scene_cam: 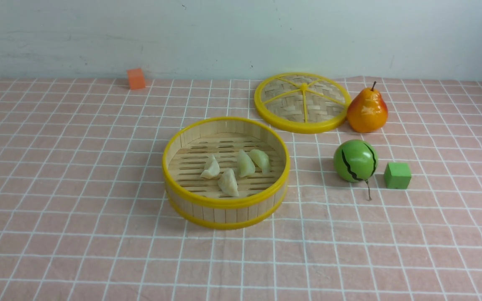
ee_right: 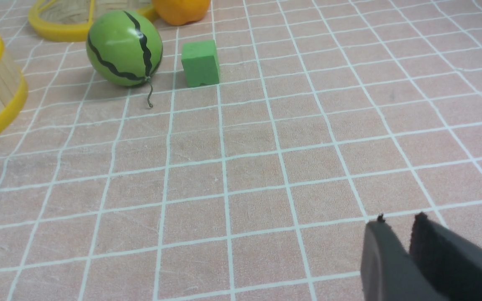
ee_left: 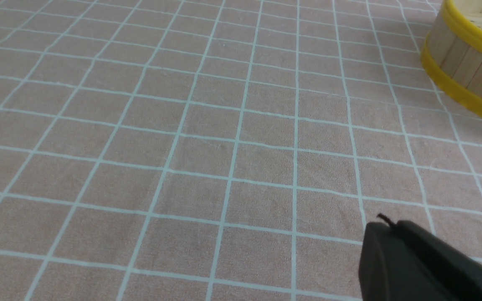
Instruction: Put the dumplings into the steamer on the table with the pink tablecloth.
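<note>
Item: four dumplings (scene_cam: 237,169), all lying on the slatted floor of the steamer (scene_cam: 226,204) at mid-bench (scene_cam: 57,209), so the loading looks complete. Left pincer (ee_left: 385,228) pressed together, empty, low over bare pink tablecloth (ee_left: 182,125), steamer well apart. Right pincer (ee_right: 398,228) slightly parted, empty, likewise clear, probably parked.

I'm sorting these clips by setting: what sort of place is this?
Probably a staged test tabletop, not a kitchen: toy dumplings in a bamboo steamer, foam cubes, a pink tablecloth, a bare wall behind.
</note>
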Robot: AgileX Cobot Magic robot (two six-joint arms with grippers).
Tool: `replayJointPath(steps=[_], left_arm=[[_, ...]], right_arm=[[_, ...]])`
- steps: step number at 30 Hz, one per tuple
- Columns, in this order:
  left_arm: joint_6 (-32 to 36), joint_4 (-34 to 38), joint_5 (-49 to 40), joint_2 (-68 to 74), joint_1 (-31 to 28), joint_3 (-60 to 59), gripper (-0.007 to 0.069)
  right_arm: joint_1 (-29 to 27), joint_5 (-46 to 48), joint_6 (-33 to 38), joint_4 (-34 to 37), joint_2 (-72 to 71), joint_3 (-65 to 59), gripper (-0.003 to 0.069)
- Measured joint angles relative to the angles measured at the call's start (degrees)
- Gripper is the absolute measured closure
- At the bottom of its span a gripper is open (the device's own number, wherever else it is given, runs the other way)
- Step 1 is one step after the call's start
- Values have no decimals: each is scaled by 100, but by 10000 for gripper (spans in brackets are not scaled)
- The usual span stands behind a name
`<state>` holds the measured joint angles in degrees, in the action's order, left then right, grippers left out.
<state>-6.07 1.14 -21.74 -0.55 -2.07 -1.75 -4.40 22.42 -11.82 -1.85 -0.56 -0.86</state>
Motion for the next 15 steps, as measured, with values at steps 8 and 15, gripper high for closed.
replayJointPath(steps=[8, 15], left_arm=[[0, 0, 0, 0, 0, 0, 621], [0, 0, 0, 0, 0, 0, 620]], right_arm=[[0, 0, -2, 0, 0, 0, 545], [0, 0, -2, 0, 0, 0, 543]])
